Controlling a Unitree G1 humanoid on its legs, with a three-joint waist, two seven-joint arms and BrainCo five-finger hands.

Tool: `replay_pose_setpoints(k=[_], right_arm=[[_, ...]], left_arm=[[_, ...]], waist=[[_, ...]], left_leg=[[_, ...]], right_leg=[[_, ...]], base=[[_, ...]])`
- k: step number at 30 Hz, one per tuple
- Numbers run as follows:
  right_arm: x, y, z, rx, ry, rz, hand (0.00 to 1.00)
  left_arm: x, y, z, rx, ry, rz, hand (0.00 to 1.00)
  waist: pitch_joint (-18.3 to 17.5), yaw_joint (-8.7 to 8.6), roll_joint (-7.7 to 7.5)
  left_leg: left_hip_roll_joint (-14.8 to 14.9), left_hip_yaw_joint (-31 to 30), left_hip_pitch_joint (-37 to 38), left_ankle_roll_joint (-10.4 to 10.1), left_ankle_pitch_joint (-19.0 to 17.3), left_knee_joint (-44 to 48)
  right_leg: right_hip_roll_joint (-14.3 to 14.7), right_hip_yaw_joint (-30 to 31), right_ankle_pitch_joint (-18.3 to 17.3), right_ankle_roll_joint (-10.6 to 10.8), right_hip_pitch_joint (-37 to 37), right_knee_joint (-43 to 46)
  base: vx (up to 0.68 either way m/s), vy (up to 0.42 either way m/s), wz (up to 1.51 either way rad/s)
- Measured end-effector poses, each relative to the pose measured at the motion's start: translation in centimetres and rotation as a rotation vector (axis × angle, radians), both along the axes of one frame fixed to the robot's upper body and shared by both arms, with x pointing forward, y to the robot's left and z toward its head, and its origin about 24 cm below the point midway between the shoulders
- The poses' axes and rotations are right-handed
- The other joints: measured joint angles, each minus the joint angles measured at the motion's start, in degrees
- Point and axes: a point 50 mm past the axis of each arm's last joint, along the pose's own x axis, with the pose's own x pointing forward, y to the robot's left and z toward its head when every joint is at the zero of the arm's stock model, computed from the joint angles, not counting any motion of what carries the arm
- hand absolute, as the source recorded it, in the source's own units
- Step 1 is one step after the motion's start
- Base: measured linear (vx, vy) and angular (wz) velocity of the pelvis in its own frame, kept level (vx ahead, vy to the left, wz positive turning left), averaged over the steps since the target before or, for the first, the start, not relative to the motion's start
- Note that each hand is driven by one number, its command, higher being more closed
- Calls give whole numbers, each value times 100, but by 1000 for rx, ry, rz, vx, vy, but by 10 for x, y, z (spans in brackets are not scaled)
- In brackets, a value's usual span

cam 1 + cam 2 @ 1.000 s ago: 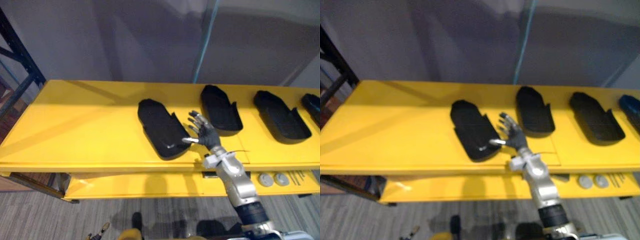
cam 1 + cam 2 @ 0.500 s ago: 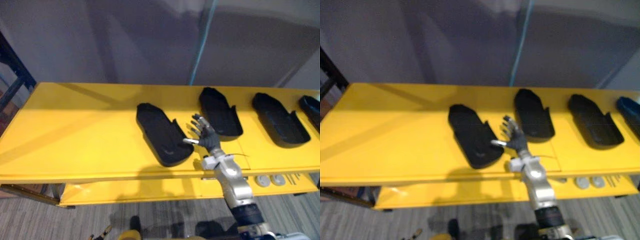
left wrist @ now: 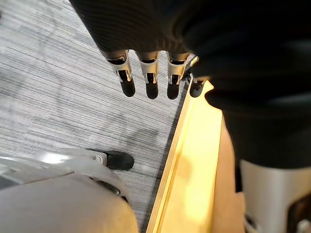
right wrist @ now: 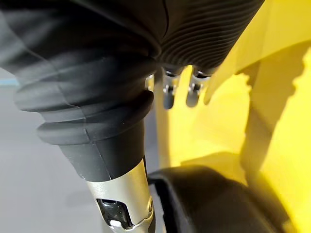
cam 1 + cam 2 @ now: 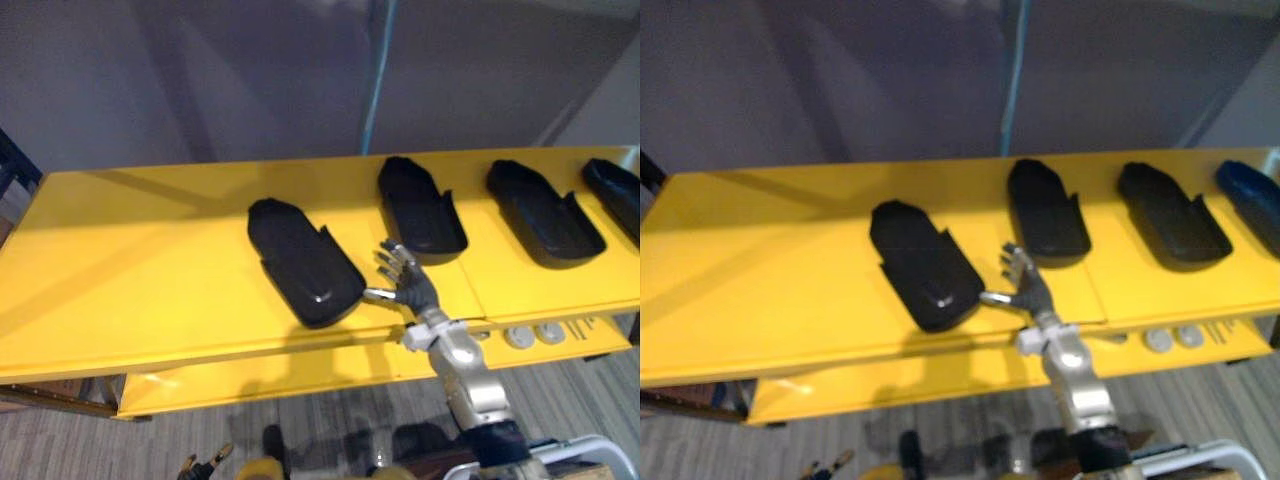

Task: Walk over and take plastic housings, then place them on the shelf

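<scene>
Several black plastic housings lie in a row on the yellow table (image 5: 130, 270). The leftmost housing (image 5: 300, 262) lies at an angle near the middle. Others lie to its right (image 5: 420, 205), (image 5: 543, 210), with one at the far right edge (image 5: 615, 185). My right hand (image 5: 408, 287) is open with fingers spread, just right of the leftmost housing's near end. Its thumb (image 5: 377, 295) reaches toward that housing's rim; the right wrist view shows the thumb (image 4: 124, 194) beside the black housing (image 4: 214, 204). My left hand (image 3: 148, 73) hangs open over the floor and holds nothing.
A lower yellow shelf (image 5: 250, 375) sits under the tabletop, with two round grey parts (image 5: 520, 337) at its right. A grey wall stands behind the table. Striped grey carpet (image 3: 58, 97) covers the floor before the table's front edge.
The camera has moved, so the whole table sits further left in view. My right hand stays open and now sits slightly nearer the table's front edge, by the leftmost housing's near corner.
</scene>
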Motion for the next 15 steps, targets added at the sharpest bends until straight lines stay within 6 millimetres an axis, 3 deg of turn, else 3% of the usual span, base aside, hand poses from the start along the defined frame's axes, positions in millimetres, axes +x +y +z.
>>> replay_pose_setpoints(k=[6,10,13,14,15], right_arm=[[-2,7,1,7,-8,64,0],[-3,12,0,14,-4,93,0],[-4,18,-1,12,8,130,0],[-5,19,-1,9,13,134,0],[-5,18,-2,6,18,132,0]], left_arm=[[2,0,0,6,5,-38,0],[-1,-2,-1,-1,19,-38,0],[-3,-2,-2,-2,25,-36,0],[-2,-5,-3,-9,26,-34,0],[-3,-7,-3,-16,25,-30,0]], waist=[[12,-19,22],[79,-26,129],[83,-14,135],[94,-24,158],[107,-42,206]], left_leg=[[122,26,113,-17,-18,-8],[134,42,160,-31,-46,-12],[82,83,123,-46,-19,-13],[47,78,81,-48,21,-13],[44,47,72,-48,30,-13]], right_leg=[[83,125,136,-127,4,105],[87,155,128,-136,35,99],[39,160,-72,-271,32,-24],[14,139,-193,-138,13,-72],[26,121,-214,-134,-15,-37]], base=[[3,17,-6],[-90,5,-7],[-137,-15,-8],[-121,-6,6],[-127,-8,9]])
